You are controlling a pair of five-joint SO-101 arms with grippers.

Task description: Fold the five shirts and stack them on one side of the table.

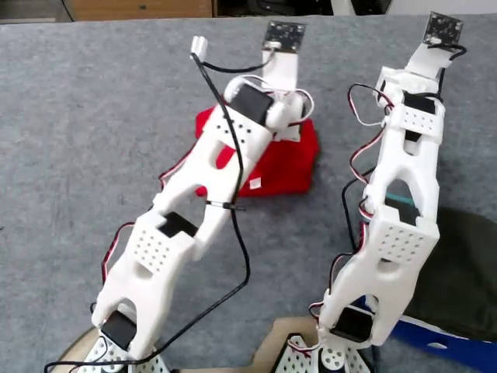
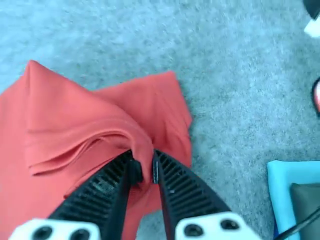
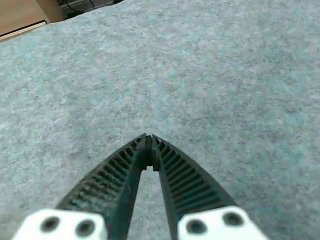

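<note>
We see the left gripper [image 2: 144,167] pinching a raised fold of the red shirt [image 2: 90,130]. The shirt lies crumpled mid-table, right under that arm. The right gripper [image 3: 149,150] is pressed together on nothing, over bare grey felt [image 3: 225,75], beside the shirt but apart. We judge the left arm leads the fold.

Our left arm [image 1: 210,167] is stretched out forward, angled a bit toward the other one, with the left tool [image 2: 144,169] pinched on a fold of the red shirt [image 2: 75,115]. Our right arm [image 1: 404,194] is stretched straight ahead, and the right tool [image 3: 149,150] has its tips pressed together.
</note>
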